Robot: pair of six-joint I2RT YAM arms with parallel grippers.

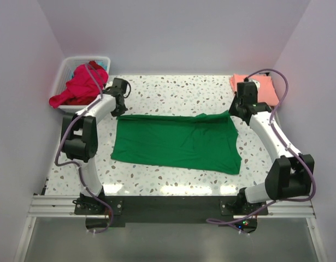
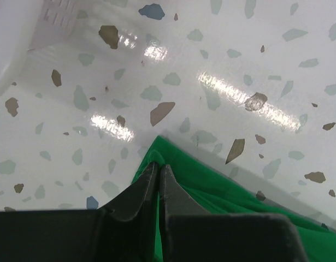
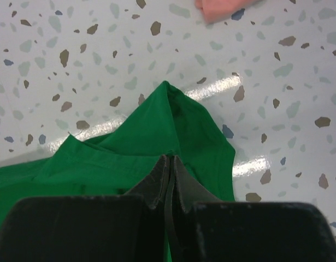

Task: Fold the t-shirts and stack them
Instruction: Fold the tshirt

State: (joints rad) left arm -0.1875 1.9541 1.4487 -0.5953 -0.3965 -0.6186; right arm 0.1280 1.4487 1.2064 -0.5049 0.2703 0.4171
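left end effector (image 2: 158,168): jaws pressed together | right end effector (image 3: 170,159): jaws pressed together | both arms: stretched forward

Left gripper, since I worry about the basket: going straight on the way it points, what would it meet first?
Probably the bare table just past the green t-shirt corner it pinches; the left gripper tilts downward. The white basket lies left of that line, though depth is unclear.
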